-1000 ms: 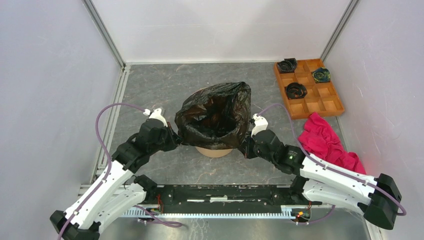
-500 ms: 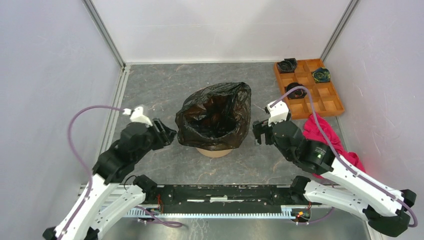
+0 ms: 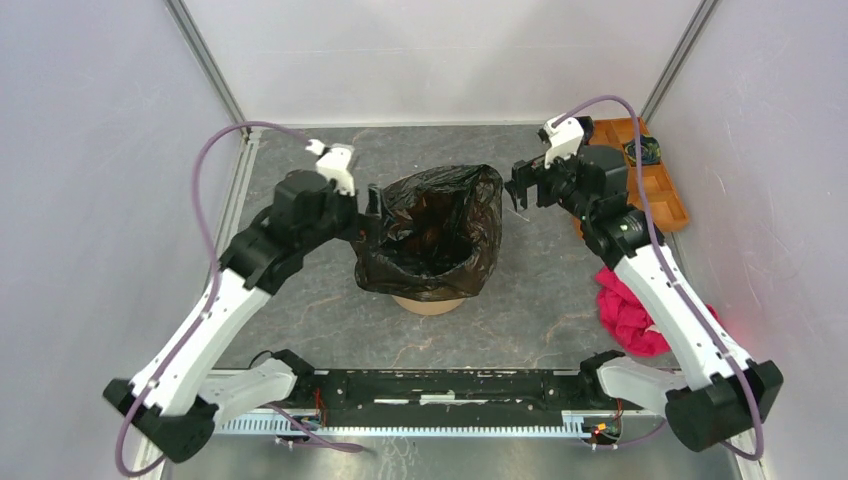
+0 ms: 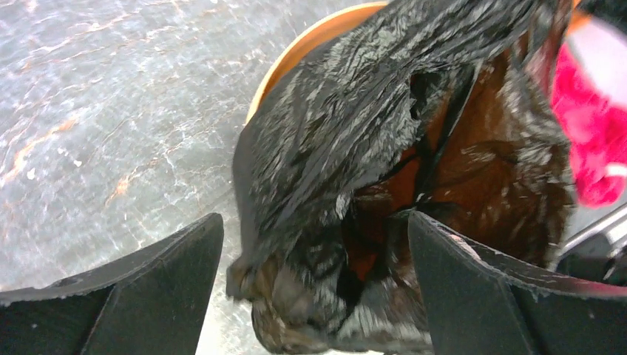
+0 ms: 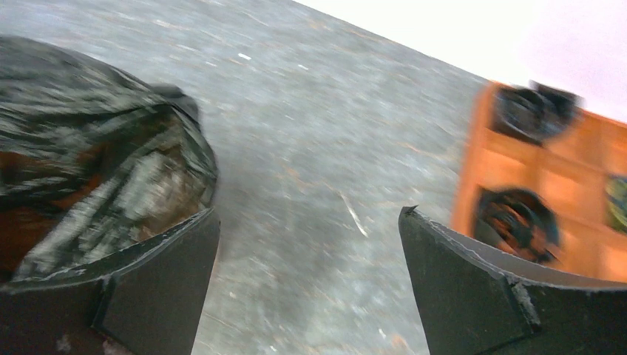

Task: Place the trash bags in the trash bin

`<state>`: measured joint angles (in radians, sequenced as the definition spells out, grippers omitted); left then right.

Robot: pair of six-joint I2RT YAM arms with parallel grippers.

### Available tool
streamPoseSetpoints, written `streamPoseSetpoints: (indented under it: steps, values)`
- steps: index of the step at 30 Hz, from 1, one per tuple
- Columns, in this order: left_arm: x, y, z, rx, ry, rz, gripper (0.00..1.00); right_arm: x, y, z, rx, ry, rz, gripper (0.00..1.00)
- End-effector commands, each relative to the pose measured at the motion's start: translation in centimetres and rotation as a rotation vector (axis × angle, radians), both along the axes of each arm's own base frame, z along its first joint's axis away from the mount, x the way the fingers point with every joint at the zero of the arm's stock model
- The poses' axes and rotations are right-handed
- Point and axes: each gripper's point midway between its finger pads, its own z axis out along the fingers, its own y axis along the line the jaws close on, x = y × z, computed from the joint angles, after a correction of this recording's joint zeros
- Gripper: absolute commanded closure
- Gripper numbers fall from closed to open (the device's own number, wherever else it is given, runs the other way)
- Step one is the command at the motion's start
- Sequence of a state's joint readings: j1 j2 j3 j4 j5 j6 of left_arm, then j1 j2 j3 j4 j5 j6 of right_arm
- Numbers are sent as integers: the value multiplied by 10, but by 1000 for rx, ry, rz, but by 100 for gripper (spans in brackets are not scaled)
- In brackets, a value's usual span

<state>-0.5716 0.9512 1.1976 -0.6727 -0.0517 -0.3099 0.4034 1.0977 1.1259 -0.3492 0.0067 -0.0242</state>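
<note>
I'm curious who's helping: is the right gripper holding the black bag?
No, the right gripper is open over the table, and the trash bag lies beside it.

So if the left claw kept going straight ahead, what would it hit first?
Most likely the black trash bag draped over the orange bin; the open left gripper points right at it.

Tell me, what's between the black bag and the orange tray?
The right gripper, open, hangs between the trash bag and the tray, above bare grey table. The top view shows it best.
</note>
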Motion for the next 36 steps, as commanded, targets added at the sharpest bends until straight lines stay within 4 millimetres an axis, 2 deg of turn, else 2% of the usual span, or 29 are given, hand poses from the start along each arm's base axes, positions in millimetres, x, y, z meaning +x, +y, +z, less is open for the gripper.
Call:
streamPoseSetpoints:
  steps: [1,5,7,10,13,16,20,25,30,33,36]
  values:
    - [17,-26,13,130,-106,-210,0,-2,57,41,286,-88,407,2]
    - [24,-38,11,129,-89,-252,0,10,60,28,385,-23,427,4]
    - [32,-33,5,153,-81,-211,0,14,61,25,399,-19,423,4]
    - [50,-17,1,186,-82,-67,1,22,60,23,418,-14,396,14]
    - [60,-6,4,185,-87,33,10,30,62,23,446,2,382,23]
    - [65,-10,6,164,-80,46,25,36,66,18,477,32,381,39]
    - [71,-8,10,164,-78,79,35,41,70,12,498,69,385,51]
    - [80,-7,14,176,-87,111,57,46,72,8,522,90,377,65]
    - [94,-4,9,187,-56,150,84,54,73,-1,527,130,352,80]
    - [103,-5,4,182,-35,164,97,58,76,-10,532,175,356,87]
    - [115,2,-1,171,-14,201,98,61,78,-19,536,209,356,92]
